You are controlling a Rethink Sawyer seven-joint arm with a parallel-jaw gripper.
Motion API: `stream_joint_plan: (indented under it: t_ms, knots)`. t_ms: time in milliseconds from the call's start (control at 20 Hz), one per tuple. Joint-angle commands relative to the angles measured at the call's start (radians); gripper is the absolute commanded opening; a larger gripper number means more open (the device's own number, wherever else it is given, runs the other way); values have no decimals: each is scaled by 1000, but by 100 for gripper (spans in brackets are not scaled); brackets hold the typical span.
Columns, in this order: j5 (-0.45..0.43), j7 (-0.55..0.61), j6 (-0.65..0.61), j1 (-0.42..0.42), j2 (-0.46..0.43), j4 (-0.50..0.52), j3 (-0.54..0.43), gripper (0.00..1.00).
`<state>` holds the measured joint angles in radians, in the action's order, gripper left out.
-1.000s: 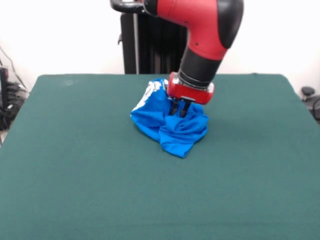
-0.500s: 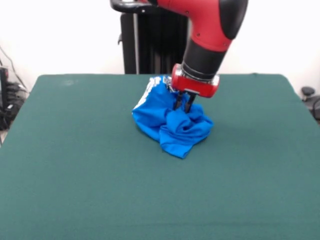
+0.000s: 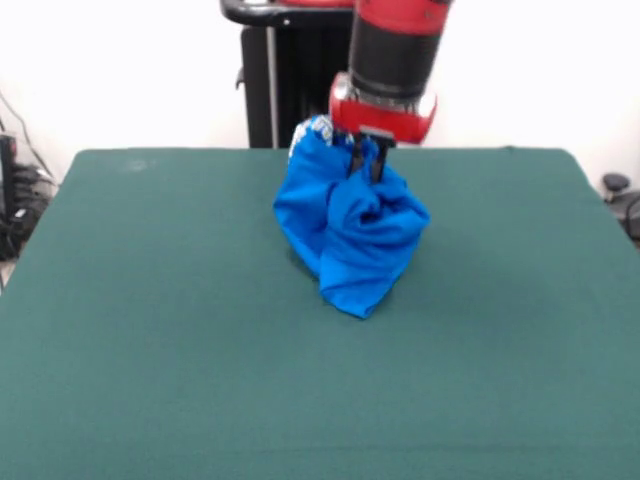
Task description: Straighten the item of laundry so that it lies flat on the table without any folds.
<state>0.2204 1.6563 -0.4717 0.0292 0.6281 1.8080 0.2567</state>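
Note:
The item of laundry [image 3: 350, 235] is a bright blue shirt, bunched into a crumpled hanging mass with a bit of white print showing at its upper left. My gripper [image 3: 366, 172] is shut on the cloth at the top of the bunch and holds it up. The shirt's lower tip reaches down to the dark green table [image 3: 150, 330] near the middle, and I cannot tell whether it touches. The red and black arm comes straight down from above onto the shirt.
The black pedestal [image 3: 290, 75] stands behind the table's far edge. Cables and dark gear [image 3: 15, 200] sit off the left side, and a small dark object [image 3: 615, 185] lies off the right side.
The gripper has risen with the shirt pinched in it, pulling the heap up from the table into a taller hanging bunch. The arm has straightened to near vertical.

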Motion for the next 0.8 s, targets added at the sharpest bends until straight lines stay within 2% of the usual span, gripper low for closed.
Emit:
stream_joint_plan:
  t_ms: [50, 300, 550, 800]
  knots:
    - [46, 176, -255, 24, 165, 51, -101, 0]
    - [34, 93, -242, -39, 181, 71, -130, 0]
    - [-34, -23, -287, -150, 183, 21, -108, 0]
    - [-92, -22, -163, -206, 124, -34, -102, 0]
